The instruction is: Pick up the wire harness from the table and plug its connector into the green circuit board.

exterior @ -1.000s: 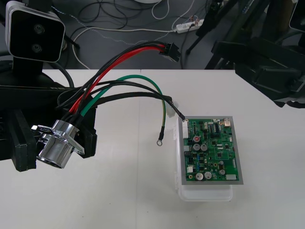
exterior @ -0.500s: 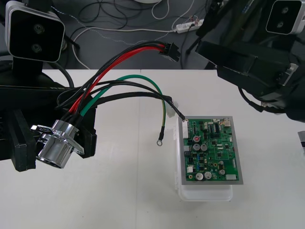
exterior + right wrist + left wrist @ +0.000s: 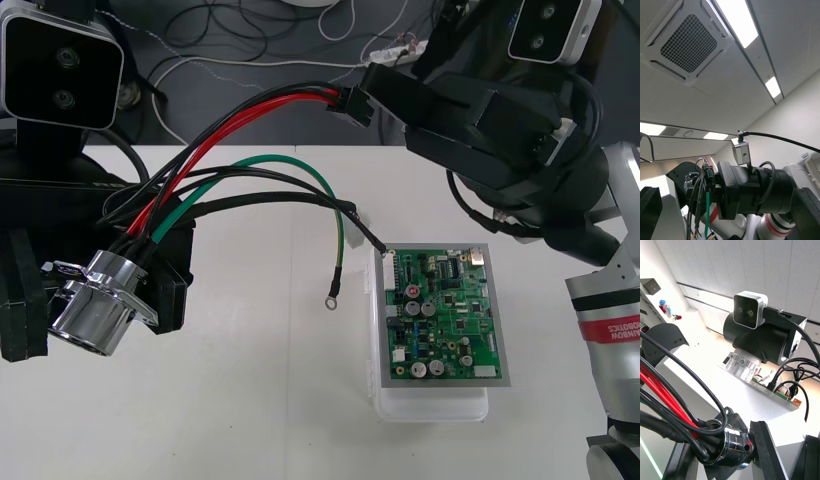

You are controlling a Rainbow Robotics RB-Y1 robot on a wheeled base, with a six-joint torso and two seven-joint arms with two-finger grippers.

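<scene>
Holding the harness point(image 3: 250, 170) aloft well left of the board point(image 3: 443, 315), the left end effector point(image 3: 95, 312) has drifted a touch farther from the board over the last second. Its black fingers point(image 3: 763, 450) are clamped on the socket point(image 3: 90, 318), one either side of the flange. From there the red, black and green wires fan out toward the board. The green lead's ring tip point(image 3: 327, 297) dangles just left of the board. A black lead ends just beside the board's far left corner; I cannot tell whether it touches.

The plug point(image 3: 355, 103) hangs in the air beyond the board's far left corner, past the table point(image 3: 270, 400) edge, and is not in the board.

The bigger change is on the other arm. A second ago it was off beyond the board's far right, and now the right end effector point(image 3: 393, 108) has swung in over the board's far side, with its tips just beside the plug. In its wrist view its fingers stand wide apart, holding nothing, with the plug point(image 3: 709, 174) ahead between them. I judge this to be the hand-over step: the right arm looks set to close on the plug before carrying it down to the board.
</scene>
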